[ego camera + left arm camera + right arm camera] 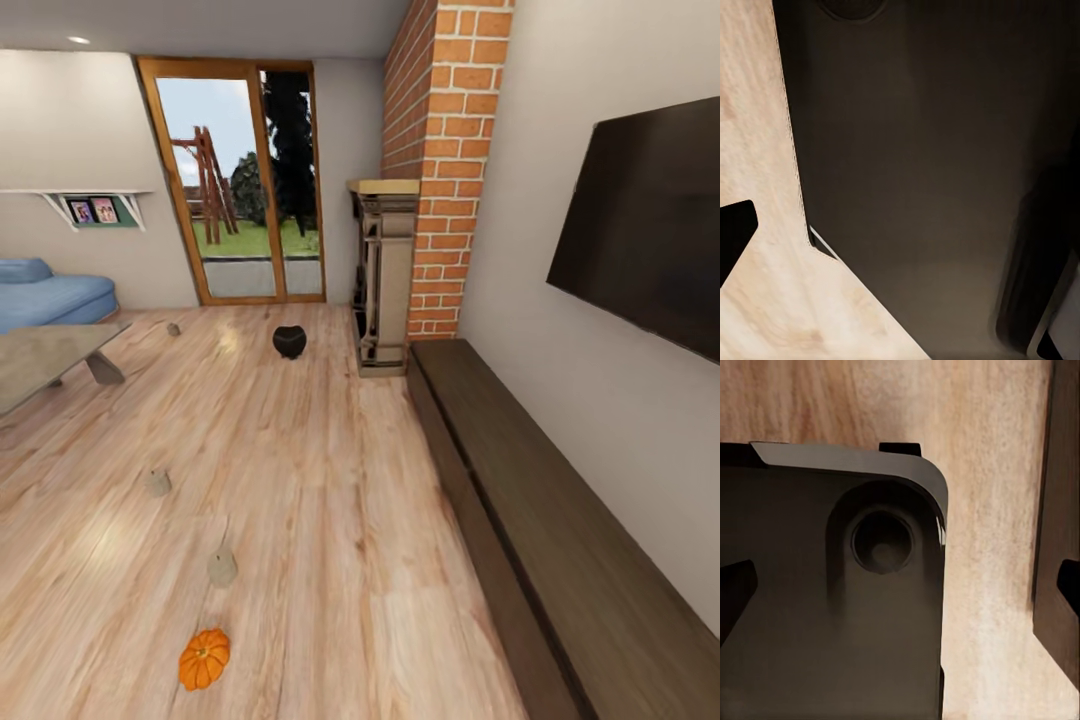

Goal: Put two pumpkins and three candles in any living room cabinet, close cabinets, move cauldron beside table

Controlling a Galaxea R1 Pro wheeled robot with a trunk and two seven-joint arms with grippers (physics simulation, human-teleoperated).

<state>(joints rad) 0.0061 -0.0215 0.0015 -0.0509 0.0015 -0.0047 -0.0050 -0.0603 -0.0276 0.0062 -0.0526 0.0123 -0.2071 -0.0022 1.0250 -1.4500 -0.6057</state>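
Wood floor point(330, 520) everywhere. One pumpkin point(204, 658) sits at my 7 o'clock, with two pale candles point(222, 569) point(158, 483) up toward 9 and a third point(173, 328) far off near the coffee table. The cauldron point(289, 341) stands at 12 by the fireplace point(385, 270), mouth up; can't see inside it. The cabinet point(560, 560) runs along 3 to 5, closed. Can't tell if either gripper is open.

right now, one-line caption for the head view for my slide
Living room floor: pumpkin, three candles, cauldron near fireplace, closed cabinet at right.
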